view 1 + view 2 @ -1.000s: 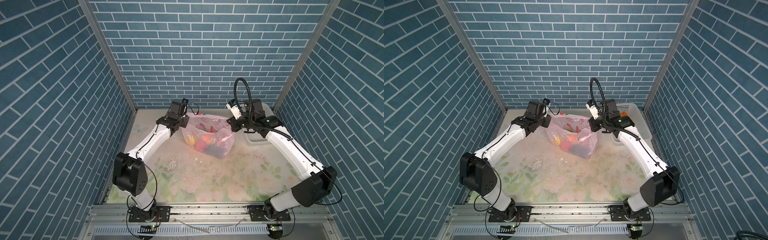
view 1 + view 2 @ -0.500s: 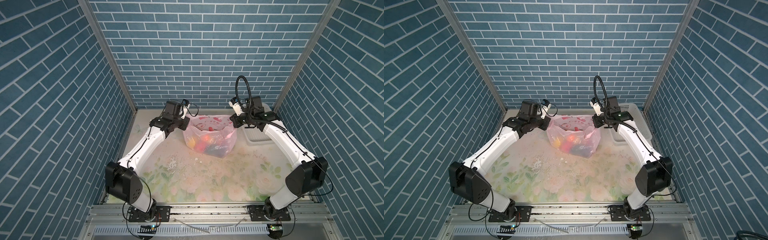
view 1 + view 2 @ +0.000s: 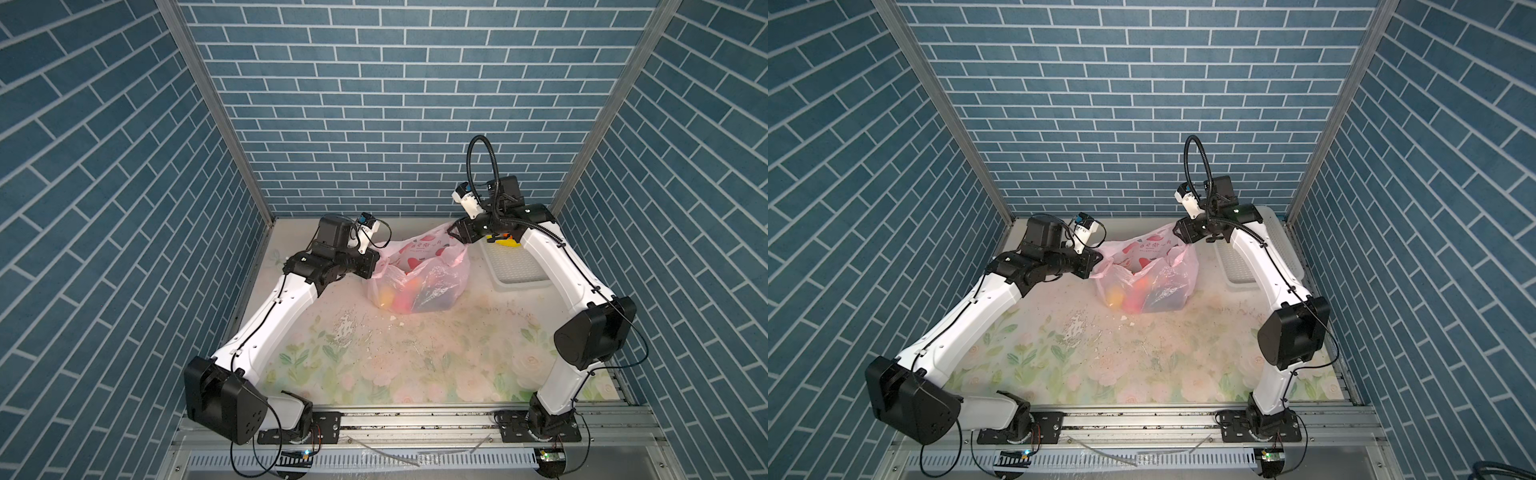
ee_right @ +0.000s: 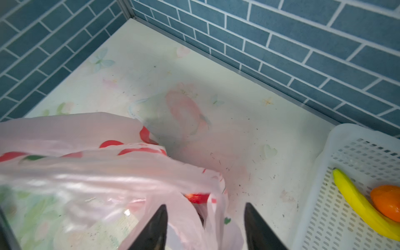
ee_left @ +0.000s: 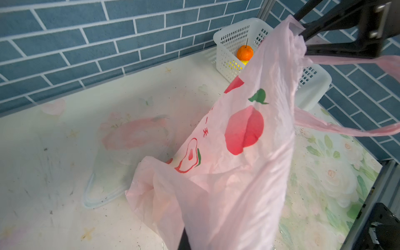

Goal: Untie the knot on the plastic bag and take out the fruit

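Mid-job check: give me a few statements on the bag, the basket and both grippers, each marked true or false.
1. The bag has its mouth open. True.
2. The basket is empty. False: a banana and a tangerine lie in it.
3. The right gripper has its jaws apart. True; bag film hangs between them.
4. All the fruit is out of the bag. False: coloured pieces show through the film, inside the bag.
5. The left gripper is clear of the bag. False: its jaws are shut on the bag's edge.
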`<state>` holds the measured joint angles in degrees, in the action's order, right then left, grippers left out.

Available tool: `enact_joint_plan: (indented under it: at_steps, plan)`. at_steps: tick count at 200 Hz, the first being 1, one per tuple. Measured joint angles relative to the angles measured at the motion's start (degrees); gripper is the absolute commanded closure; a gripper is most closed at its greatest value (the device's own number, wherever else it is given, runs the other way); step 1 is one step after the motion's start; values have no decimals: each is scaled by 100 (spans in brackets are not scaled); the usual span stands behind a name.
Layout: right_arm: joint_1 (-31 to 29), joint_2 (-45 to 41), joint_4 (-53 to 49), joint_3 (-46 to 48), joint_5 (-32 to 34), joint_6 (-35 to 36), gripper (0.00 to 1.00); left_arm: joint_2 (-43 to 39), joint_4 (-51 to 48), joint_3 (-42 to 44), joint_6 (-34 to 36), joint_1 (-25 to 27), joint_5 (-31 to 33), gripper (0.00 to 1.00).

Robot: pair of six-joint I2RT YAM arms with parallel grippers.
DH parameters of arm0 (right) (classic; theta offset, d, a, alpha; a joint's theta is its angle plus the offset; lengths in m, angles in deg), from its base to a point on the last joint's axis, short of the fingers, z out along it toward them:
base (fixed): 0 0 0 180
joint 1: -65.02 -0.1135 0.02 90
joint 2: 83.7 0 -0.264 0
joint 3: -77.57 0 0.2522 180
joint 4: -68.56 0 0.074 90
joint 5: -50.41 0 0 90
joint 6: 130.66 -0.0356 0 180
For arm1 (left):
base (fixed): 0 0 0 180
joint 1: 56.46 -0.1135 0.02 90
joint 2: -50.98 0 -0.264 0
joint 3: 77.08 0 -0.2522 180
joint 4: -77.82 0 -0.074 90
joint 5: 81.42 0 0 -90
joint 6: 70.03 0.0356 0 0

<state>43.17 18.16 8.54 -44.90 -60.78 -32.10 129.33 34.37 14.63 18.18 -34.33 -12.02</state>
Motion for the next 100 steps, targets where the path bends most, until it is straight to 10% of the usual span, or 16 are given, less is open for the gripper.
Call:
enact_joint_plan:
  at_steps: [100]
  plan:
    - [-1331,-903,-527,103,-382,-380,37,44,-68,-293,-212,0,-11,100]
